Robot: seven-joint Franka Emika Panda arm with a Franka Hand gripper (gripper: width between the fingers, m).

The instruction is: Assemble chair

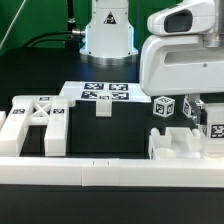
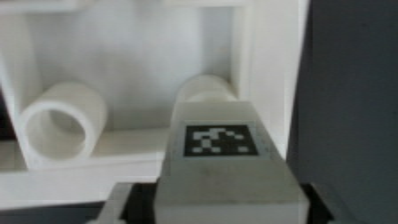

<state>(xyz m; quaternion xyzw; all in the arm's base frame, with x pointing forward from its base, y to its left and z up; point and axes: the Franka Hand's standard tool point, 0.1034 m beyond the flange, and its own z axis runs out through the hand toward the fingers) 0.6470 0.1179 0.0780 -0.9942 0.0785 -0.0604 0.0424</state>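
In the wrist view my gripper (image 2: 217, 203) is shut on a blocky white chair leg (image 2: 217, 120) with a square marker tag on its face. The leg points into a white chair part (image 2: 160, 40) with a short round peg (image 2: 63, 125) beside the leg. In the exterior view the gripper (image 1: 190, 112) hangs at the right over a low white chair part (image 1: 180, 146). Tagged blocks (image 1: 165, 106) show to the left of its fingers. The X-braced panel (image 1: 35, 122) lies flat at the exterior view's left, apart from the gripper.
The marker board (image 1: 100, 94) lies at the back middle, with a small white piece (image 1: 103, 109) at its front edge. A long low white border rail (image 1: 100, 180) runs along the front. The robot's base (image 1: 108, 35) stands behind.
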